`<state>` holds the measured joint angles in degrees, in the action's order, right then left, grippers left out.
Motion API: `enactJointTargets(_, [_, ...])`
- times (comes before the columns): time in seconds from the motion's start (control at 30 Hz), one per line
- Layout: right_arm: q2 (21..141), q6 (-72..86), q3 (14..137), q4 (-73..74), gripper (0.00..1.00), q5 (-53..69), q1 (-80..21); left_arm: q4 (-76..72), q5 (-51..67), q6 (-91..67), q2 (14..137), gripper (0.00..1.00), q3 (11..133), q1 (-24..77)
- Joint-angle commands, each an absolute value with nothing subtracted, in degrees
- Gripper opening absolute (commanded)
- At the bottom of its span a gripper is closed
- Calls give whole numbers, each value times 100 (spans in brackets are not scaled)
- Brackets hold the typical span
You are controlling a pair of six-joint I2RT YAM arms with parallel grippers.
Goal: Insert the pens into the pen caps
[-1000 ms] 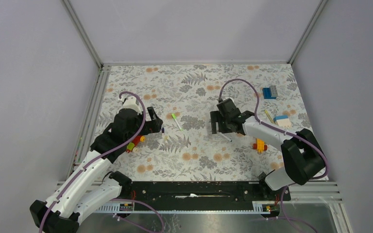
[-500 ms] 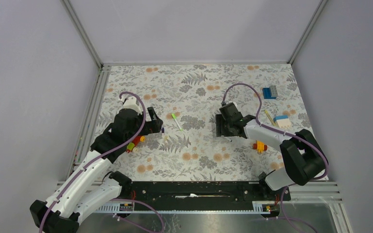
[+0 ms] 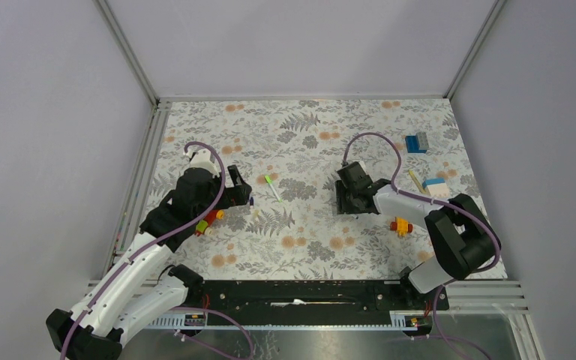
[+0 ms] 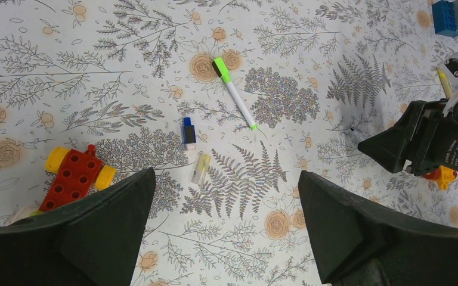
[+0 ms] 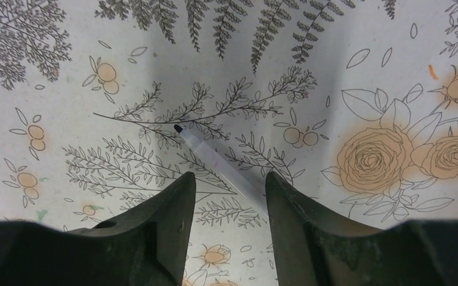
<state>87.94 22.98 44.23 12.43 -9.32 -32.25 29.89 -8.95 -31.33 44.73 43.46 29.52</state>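
Note:
A white pen point(image 5: 214, 161) with a dark tip lies slantwise on the floral mat. My right gripper point(image 5: 229, 182) is low over its rear end, jaws partly open, and the barrel runs into the gap and vanishes beside the right finger point(image 5: 310, 220). From above, the right gripper point(image 3: 349, 201) hides this pen. My left gripper point(image 4: 225, 179) hovers wide open and holds nothing. Ahead of it lie a dark blue pen cap point(image 4: 187, 131), a pale yellowish cap point(image 4: 201, 168) and a white pen point(image 4: 237, 102) with a bright green cap point(image 4: 220, 68) on its end.
A red-yellow toy brick point(image 4: 74, 176) sits by the left finger. At the right are a tan pen point(image 3: 415, 180), a blue brick point(image 3: 417, 142), a white-blue brick point(image 3: 436, 186) and a small red-yellow brick point(image 3: 400, 225). Metal rails edge the mat point(image 3: 300, 120).
The right gripper has dropped toward the mat over the white pen and drawn slightly right, and its jaws have narrowed. The left arm has not moved.

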Motion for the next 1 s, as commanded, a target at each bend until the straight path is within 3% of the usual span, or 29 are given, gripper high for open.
enactJointTargets(0.0, [8925,2278,4397,1147,50,-1069,-3195,2769,-841,-3120,4415,99,4351,2962])
enactJointTargets(0.3, [9033,2136,4434,1119,19,-736,-3195,2769,-844,-3120,4416,99,4351,2962])
enactJointTargets(0.53, [9132,2089,4476,707,1,429,-3207,2769,-844,-3120,4403,99,4351,2962])
enactJointTargets(0.87, [9467,2040,4842,628,0,743,-3707,2769,-851,-3111,4405,99,4351,2962])
enactJointTargets(0.97, [9614,2061,4949,764,7,581,-3789,2769,-861,-3111,4401,99,4351,2962])
